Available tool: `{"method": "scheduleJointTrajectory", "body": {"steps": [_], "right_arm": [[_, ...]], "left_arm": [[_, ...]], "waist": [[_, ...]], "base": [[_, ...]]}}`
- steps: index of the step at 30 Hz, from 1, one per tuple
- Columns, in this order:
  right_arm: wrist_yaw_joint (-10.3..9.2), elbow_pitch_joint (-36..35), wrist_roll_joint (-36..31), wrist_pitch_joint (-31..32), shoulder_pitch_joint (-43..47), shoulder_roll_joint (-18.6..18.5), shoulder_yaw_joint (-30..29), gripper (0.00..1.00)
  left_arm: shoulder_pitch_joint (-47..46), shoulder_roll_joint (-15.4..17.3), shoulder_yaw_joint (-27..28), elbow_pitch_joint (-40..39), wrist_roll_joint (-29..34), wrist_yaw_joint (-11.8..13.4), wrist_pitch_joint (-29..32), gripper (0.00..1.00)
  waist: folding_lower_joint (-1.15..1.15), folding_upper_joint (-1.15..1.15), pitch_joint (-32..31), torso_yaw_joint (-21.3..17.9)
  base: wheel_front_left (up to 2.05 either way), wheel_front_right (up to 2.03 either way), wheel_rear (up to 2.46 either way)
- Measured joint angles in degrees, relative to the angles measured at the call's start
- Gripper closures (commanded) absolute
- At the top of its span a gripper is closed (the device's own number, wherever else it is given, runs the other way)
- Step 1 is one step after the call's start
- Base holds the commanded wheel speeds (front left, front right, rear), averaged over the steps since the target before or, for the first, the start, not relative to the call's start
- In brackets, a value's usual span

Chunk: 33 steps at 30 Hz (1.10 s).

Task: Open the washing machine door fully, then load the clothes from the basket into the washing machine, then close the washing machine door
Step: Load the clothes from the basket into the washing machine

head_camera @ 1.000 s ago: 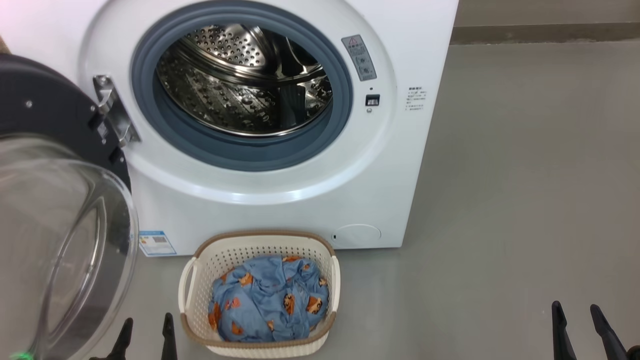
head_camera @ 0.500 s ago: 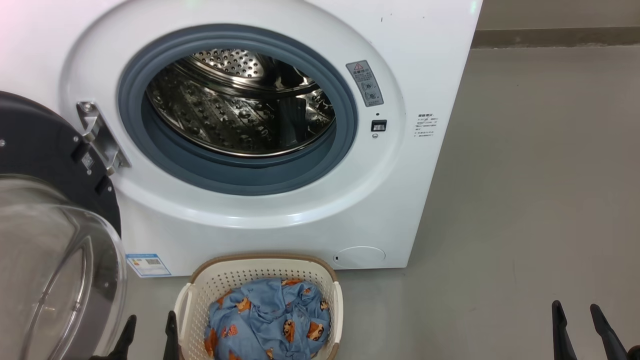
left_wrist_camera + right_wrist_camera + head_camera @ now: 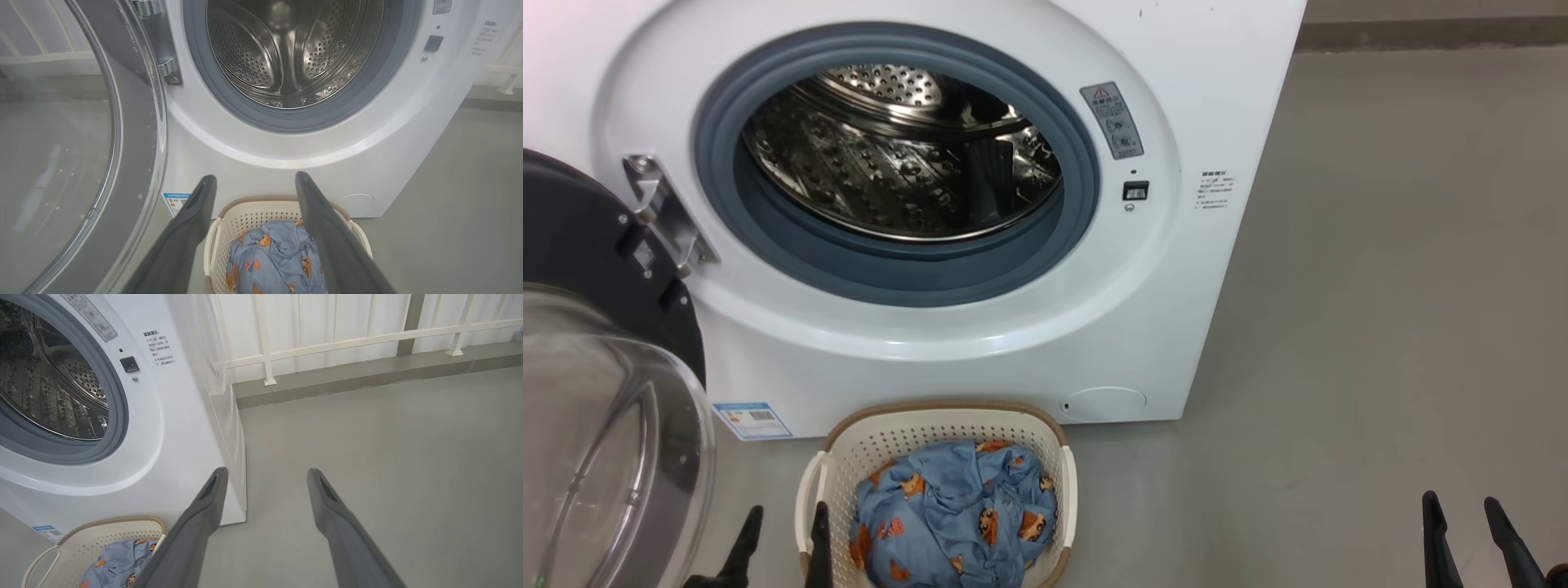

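A: Fingers first. Left fingers (image 3: pixel 818 543): released, spread wide, nothing between them. In the head view we log them at the lower left, tips up.

B: Agreed. The inner finger of the pair overlaps the left handle of the basket (image 3: pixel 939 406) in that view. We cannot tell whether it touches. In the left wrist view the basket shows between the two fingers, lower down.

A: Right fingers (image 3: pixel 1436 539)?

B: Also released and spread wide, holding nothing. We place them over the grey floor (image 3: pixel 1380 327), well apart from the basket and out past the right side of the washing machine (image 3: pixel 980 359).

A: Now the load. We note the clothes (image 3: pixel 947 514) bunched inside the basket: light blue cloth with orange-brown bears.

B: The basket stands on the floor just in front of the machine, below the round opening. The blue sticker (image 3: pixel 752 420) is near it, to our left.

A: The washing machine door (image 3: pixel 572 237) is swung out to our left, hanging on its metal hinge (image 3: pixel 658 216). Its glass porthole (image 3: pixel 605 457) bulges toward us at the lower left of the head view.

B: At the opening we record the grey rubber ring (image 3: pixel 890 278) around the perforated steel drum (image 3: pixel 882 180).

A: Outermost, in the right wrist view, a white railing (image 3: pixel 327 343) runs behind the machine.
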Motion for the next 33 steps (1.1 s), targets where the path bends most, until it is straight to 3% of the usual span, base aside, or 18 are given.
{"method": "scheduleJointTrajectory", "body": {"steps": [9,33], "right_arm": [[0.0,0.3,1.3,0.0,-1.6,0.0,0.6,0.0],[0.0,2.0,4.7,0.0,-11.2,-0.4,4.3,0.0]], "left_arm": [[-1.6,0.0,-2.5,1.0,1.5,0.3,0.0,0.0],[-23.7,0.7,-4.4,31.3,-2.5,-0.8,0.0,0.0]], "waist": [[0.0,0.0,3.2,-1.3],[0.0,0.0,17.0,-8.4]], "base": [[0.0,0.0,0.0],[0.0,0.0,0.0]]}}
